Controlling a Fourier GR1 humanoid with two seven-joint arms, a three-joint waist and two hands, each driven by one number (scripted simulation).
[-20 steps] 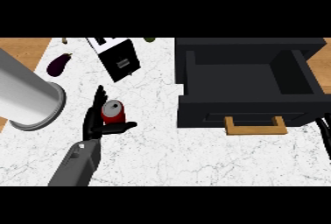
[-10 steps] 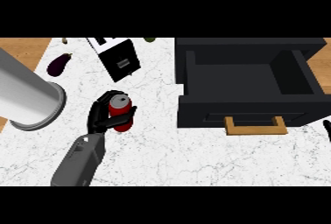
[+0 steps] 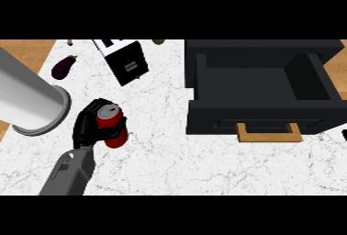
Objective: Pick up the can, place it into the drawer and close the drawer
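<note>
From the head view, the left hand (image 3: pixel 90 124) has its fingers wrapped round the red can (image 3: pixel 112 127), over the marble counter (image 3: pixel 169 165), well left of the open black drawer (image 3: pixel 261 87) with its wooden handle (image 3: pixel 269 133). A big grey cylinder (image 3: pixel 27 101) sits just beside it, an eggplant (image 3: pixel 63 67) farther back

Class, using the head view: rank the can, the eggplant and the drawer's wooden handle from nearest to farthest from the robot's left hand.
1. Can: held in the left hand, which curls round it.
2. Eggplant: up the counter, top left.
3. Wooden handle: far right, on the open drawer front.
</note>
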